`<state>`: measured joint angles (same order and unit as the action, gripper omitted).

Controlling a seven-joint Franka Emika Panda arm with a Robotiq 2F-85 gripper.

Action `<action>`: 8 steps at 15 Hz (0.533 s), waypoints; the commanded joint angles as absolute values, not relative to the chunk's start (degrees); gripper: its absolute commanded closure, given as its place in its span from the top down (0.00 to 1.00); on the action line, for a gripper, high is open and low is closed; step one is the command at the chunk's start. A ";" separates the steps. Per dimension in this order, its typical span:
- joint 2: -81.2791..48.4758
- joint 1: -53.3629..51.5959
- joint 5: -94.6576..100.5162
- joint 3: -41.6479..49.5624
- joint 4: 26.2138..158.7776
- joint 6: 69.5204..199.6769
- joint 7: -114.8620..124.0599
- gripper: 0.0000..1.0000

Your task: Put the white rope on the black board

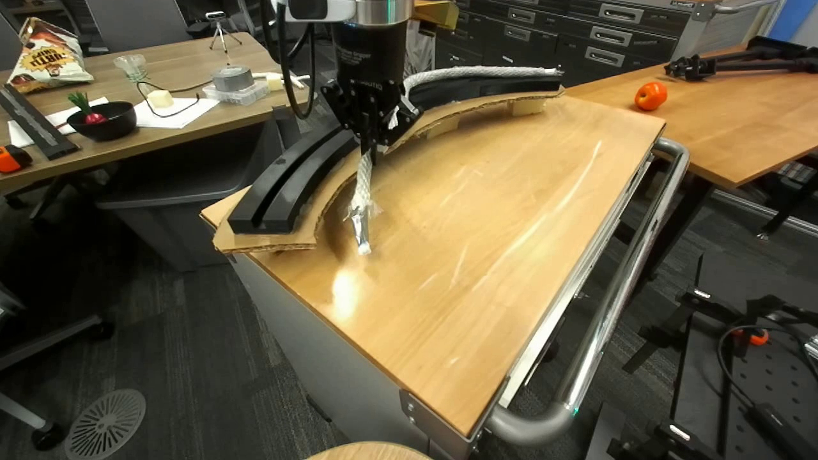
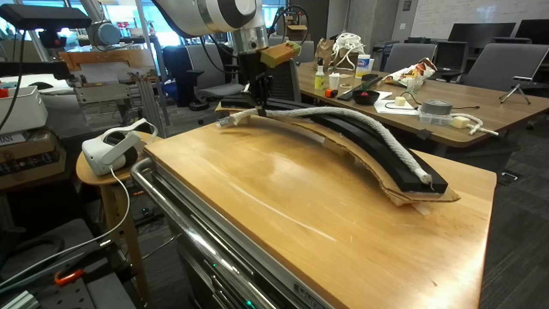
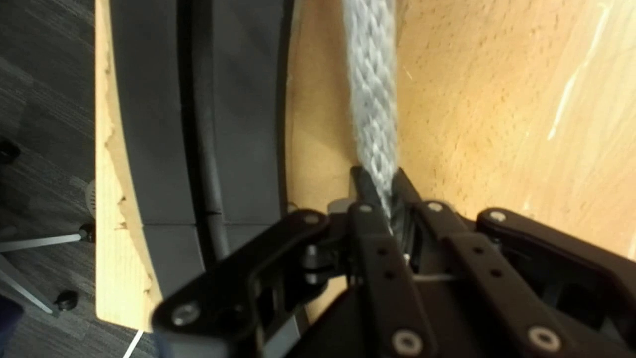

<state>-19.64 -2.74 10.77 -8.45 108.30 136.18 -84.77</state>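
Slim black fingers [image 3: 366,188] grasp the long white braided rope [image 3: 373,84], pinched across its width a little short of its shiny wrapped tip [image 1: 361,231]. In an exterior view the opposite end [image 2: 423,176] lies on the long black curved grooved board [image 2: 364,139]; the gripped stretch is beside the board, over the light wooden desk [image 1: 498,191]; tip contact with the desk unclear. Likely gripped here because this tail is what remains to place, and a near-tip hold steers it. Brown cardboard strip [image 1: 305,237] under the board, presumably a raised base. Next move should go sideways across; over-pulling could drag the laid end off.
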 commanded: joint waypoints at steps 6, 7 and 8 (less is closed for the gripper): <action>-18.86 -1.21 4.84 -8.77 104.43 135.59 -88.69 0.03; -19.06 -1.42 5.24 -8.61 103.91 135.66 -88.29 0.03; -19.31 -1.58 5.40 -8.57 103.27 135.54 -87.95 0.03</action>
<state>-19.29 -0.98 5.27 -8.95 105.23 135.43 -89.15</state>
